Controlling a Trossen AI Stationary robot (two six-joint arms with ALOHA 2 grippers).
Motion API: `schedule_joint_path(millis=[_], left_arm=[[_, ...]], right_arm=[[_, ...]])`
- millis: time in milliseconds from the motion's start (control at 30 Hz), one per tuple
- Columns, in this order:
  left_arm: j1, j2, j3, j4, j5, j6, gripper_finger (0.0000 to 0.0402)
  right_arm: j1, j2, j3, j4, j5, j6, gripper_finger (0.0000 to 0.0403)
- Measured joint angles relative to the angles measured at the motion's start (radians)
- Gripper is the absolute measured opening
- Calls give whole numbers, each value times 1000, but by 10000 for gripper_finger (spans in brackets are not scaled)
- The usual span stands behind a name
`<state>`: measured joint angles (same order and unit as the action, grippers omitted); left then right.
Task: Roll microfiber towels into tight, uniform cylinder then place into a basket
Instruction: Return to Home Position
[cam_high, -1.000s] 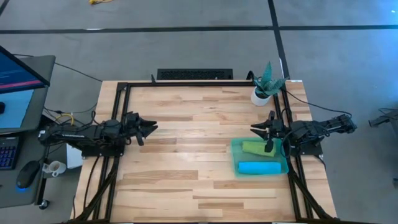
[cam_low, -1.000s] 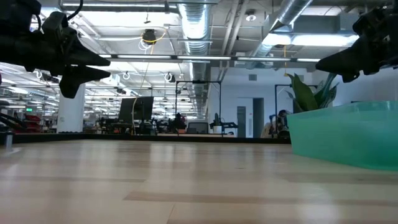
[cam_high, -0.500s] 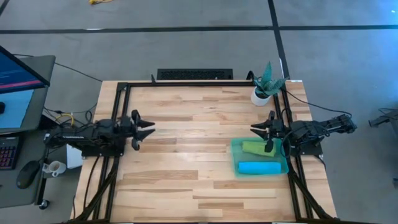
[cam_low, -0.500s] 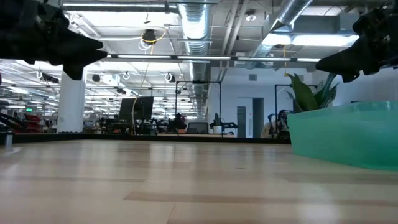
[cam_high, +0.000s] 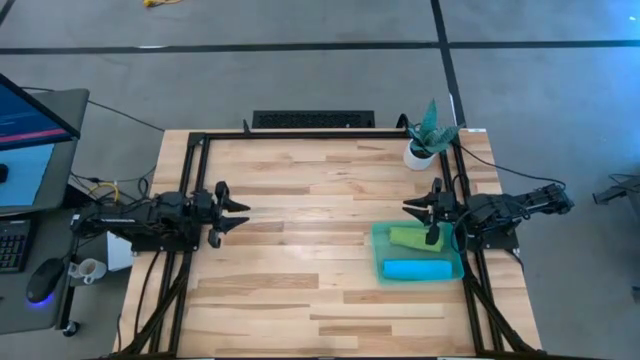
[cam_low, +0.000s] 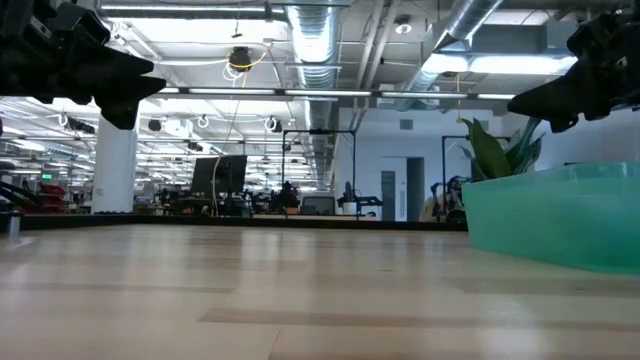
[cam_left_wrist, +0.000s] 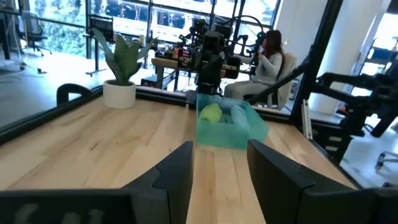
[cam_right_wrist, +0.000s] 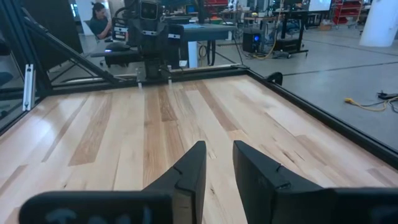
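The teal basket (cam_high: 378, 262) stands on the table near its right edge. Two rolled microfiber towels lie side by side in it, the lime green roll (cam_high: 408, 238) on the far side and the sky blue roll (cam_high: 416, 268) on the near side. The left wrist view shows the basket (cam_left_wrist: 225, 132) with both rolls from across the table. My right gripper (cam_high: 410, 210) hovers open and level just past the basket's far left corner, holding nothing. My left gripper (cam_high: 241, 211) hovers open at the table's left edge, pointing level toward the basket, with nothing between its fingers (cam_left_wrist: 177, 168).
A potted plant in a white pot (cam_high: 424, 148) stands at the far right corner, behind the basket. A black frame (cam_high: 300, 137) runs around the table. Bare wood (cam_high: 310, 230) lies between the two grippers. A person (cam_left_wrist: 270, 59) sits beyond the table's right side.
My left gripper has rolled about the line it points along and moved slightly up and toward the table's near edge, staying open. My right gripper, the basket and both rolls have kept still.
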<state>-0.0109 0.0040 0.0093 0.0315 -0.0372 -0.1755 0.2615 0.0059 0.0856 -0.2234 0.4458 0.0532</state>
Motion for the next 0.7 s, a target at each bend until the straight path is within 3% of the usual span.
schedule_joint_path(millis=[700], left_arm=[[0,0,-1,0,-1,-11,141]], right_arm=[[0,0,0,0,0,0,102]])
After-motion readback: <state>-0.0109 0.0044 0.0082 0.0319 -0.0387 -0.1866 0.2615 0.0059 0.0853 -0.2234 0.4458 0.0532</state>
